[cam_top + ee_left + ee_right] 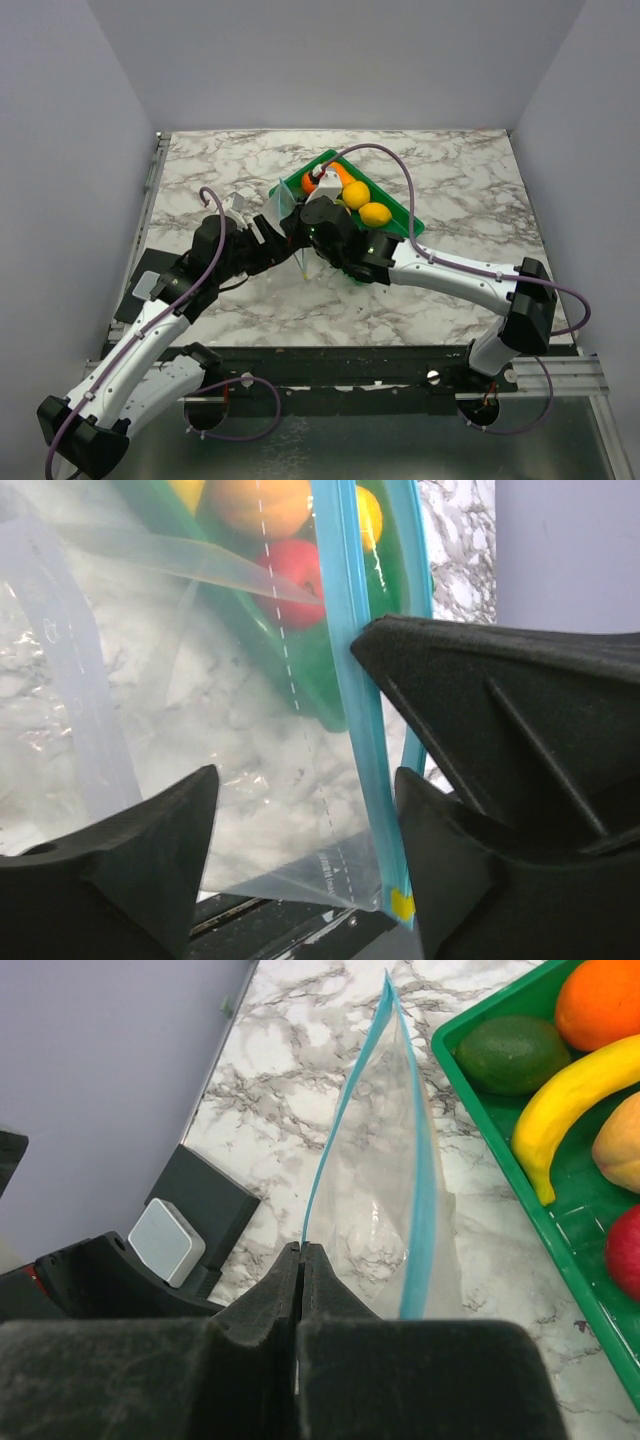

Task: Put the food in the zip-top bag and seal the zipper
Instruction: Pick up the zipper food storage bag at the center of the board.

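Top view: the bag (283, 203) is held up just left of the tray (395, 200), and the fruit (356, 194) all lies in the tray.

Left wrist: my left gripper (300, 790) stands wide. The zipper (350, 680) runs lengthwise through the gap, close by one finger — I judge it closes there next.

Right wrist: my right gripper (300, 1260) is pinched tight on the lip away from the tray. The tray-side lip stands free — mouth gaping.
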Robot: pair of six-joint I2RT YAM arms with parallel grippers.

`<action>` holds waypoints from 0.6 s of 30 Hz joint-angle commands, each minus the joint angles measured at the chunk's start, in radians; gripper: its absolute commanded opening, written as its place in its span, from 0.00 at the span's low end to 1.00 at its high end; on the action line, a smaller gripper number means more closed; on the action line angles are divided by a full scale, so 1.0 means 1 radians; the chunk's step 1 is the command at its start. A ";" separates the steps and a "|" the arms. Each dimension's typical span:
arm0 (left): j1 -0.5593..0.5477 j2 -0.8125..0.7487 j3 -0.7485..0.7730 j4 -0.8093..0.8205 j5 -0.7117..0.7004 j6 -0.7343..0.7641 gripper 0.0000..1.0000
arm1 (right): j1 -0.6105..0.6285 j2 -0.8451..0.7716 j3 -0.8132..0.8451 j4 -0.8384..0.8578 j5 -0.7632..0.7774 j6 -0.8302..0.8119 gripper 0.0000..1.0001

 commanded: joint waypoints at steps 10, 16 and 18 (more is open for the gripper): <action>-0.001 0.003 -0.010 0.023 -0.031 0.025 0.28 | 0.015 0.014 -0.030 0.006 0.002 -0.009 0.01; -0.001 0.019 -0.007 0.024 -0.034 0.037 0.02 | 0.018 0.007 -0.035 0.001 -0.002 -0.028 0.01; -0.001 0.019 -0.007 0.023 -0.036 0.040 0.00 | 0.019 0.004 -0.035 -0.001 -0.003 -0.034 0.01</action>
